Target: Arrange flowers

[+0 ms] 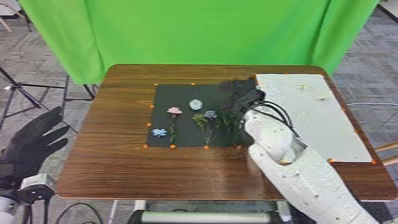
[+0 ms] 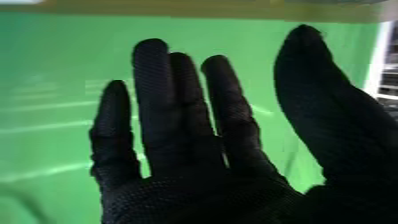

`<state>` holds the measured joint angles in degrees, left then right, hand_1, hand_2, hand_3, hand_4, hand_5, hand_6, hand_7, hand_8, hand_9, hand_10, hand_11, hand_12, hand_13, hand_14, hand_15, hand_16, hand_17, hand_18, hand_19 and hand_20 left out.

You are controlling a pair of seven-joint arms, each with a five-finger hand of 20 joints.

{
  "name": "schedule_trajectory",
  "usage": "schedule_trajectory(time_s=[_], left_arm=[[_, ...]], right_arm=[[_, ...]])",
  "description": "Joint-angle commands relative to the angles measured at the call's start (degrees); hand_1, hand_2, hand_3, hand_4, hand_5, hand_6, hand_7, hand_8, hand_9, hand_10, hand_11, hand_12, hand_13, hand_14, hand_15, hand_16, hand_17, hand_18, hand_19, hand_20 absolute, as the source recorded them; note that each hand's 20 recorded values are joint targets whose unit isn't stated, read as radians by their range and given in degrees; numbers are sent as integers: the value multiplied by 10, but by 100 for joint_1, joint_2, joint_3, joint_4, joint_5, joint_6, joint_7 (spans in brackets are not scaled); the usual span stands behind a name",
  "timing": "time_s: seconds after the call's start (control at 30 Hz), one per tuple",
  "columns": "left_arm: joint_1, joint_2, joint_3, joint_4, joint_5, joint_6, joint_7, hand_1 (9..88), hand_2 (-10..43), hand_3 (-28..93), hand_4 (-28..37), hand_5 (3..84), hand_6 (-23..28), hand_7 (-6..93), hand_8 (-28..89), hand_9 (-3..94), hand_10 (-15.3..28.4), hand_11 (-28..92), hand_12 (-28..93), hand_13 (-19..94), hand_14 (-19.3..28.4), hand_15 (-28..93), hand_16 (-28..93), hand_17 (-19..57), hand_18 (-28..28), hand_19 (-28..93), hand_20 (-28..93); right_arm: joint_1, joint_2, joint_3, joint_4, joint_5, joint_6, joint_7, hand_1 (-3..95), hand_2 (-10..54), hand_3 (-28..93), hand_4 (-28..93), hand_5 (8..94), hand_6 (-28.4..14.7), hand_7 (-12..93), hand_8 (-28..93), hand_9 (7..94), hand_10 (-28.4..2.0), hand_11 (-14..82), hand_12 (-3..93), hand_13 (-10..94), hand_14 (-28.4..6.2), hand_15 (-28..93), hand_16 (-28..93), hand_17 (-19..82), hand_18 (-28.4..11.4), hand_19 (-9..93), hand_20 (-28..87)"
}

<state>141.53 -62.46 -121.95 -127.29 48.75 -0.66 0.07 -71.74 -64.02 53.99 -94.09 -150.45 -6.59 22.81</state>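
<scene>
We are working, as we judge it, at the laying-out step, with flowers lying on the dark mat [image 1: 173, 92] and two small yellow blooms [image 1: 303, 87] lying on the white sheet [image 1: 324, 130] beside it. On the mat, the pink flower [image 1: 174, 110] is lying with its stem pointing towards us, and the pale flower [image 1: 195, 104] is resting just beside it, a little farther off. The blue flower [image 1: 159, 132] is sitting near the mat's left edge, while the yellow-green flower [image 1: 200, 118] and the grey-blue flower [image 1: 210, 114] are lying close together. Some dark greenery [image 1: 227, 125] is lying near the mat's right side.

We are holding our right hand [image 1: 238, 91] over the mat's far right corner, its fingers straight and somewhat spread, its thumb standing well apart and nothing pinched between them. Our left hand [image 1: 34, 145] is hanging beside the counter [image 1: 160, 170], its fingers spread and holding nothing.

We are probably needing next to choose a flower, perhaps a yellow one from the sheet, lower the right hand and pinch its stem gently, then set it among the others. We are judging the arrangement unfinished while those blooms are lying apart. We are making out no brand, label or readable writing on the flowers, the mat or the sheet.
</scene>
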Motion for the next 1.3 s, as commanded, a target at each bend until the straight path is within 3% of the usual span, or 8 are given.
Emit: schedule_trajectory(time_s=[0.03, 0.37, 0.57, 0.77, 0.93, 1.07, 1.17, 1.3], left_arm=[[99, -60, -39, -42, 10, 32, 36, 225, -15, 699, -283, 217, 10, 174, -86, 177, 89, 115, 185, 137, 120, 191, 45, -106, 193, 386, 75], [97, -57, -63, -40, 15, 7, 47, 226, -15, 699, -283, 217, 9, 179, -90, 178, 89, 118, 184, 139, 119, 190, 45, -105, 192, 384, 76], [93, -47, -66, -32, 11, -3, 60, 225, -16, 701, -283, 217, 9, 181, -92, 178, 88, 118, 184, 140, 119, 189, 45, -104, 192, 383, 75], [83, -45, -67, -26, 7, -9, 55, 225, -17, 702, -283, 217, 8, 183, -93, 178, 88, 117, 183, 140, 118, 190, 45, -105, 192, 384, 76], [98, -42, -60, -34, 8, 5, 58, 226, -17, 700, -283, 217, 8, 184, -94, 178, 88, 118, 183, 141, 118, 190, 45, -105, 192, 383, 75], [73, -55, -51, -23, 9, -8, 47, 226, -17, 700, -283, 216, 8, 185, -94, 179, 88, 119, 183, 141, 118, 190, 44, -105, 192, 383, 75], [114, -80, -58, -49, 14, 5, 67, 225, -17, 701, -283, 217, 8, 184, -94, 179, 88, 121, 183, 141, 118, 190, 44, -105, 192, 383, 75], [111, -87, -59, -46, 10, 11, 63, 226, -17, 701, -283, 217, 8, 185, -94, 179, 89, 122, 182, 141, 118, 190, 45, -105, 192, 383, 75]], right_arm=[[555, 932, 430, 794, 32, -123, 601, 286, -95, 894, -273, 330, -40, 396, -171, 380, -142, 292, 252, 392, -102, 500, 169, 101, -202, 618, 433], [518, 1246, 918, 1504, 340, -328, 983, 261, -95, 888, -266, 220, -73, 261, -106, 245, -156, 100, 262, 250, -148, 57, 281, 21, -229, 440, 216], [490, 1219, 1235, 1818, 839, -593, 1126, 265, -95, 894, -252, 195, -77, 231, -88, 225, -150, 55, 269, 238, -162, 6, 258, 19, -237, 424, 179], [322, 1208, 1465, 2021, 1006, -648, 1097, 274, -95, 899, -247, 197, -74, 237, -87, 238, -139, 58, 267, 306, -118, 54, 245, 10, -232, 418, 167], [236, 1214, 1431, 2192, 669, -295, 713, 307, -95, 911, -271, 286, -43, 318, -148, 364, -97, 158, 222, 465, -62, 182, 242, 51, -206, 459, 187], [155, 1251, 1335, 2250, 599, 384, 396, 382, -95, 891, -281, 405, 5, 426, -210, 507, -85, 307, 212, 595, -19, 351, 257, 137, -170, 578, 282], [67, 1267, 1270, 2161, 610, 867, 212, 452, -95, 829, -282, 498, 28, 531, -80, 649, -58, 258, 372, 691, 13, 378, 351, 197, -157, 658, 341], [-68, 1281, 1192, 1824, 640, 1307, -67, 482, -89, 830, -282, 618, 43, 577, 9, 805, -52, 226, 494, 777, -3, 485, 347, 244, -163, 710, 389]])
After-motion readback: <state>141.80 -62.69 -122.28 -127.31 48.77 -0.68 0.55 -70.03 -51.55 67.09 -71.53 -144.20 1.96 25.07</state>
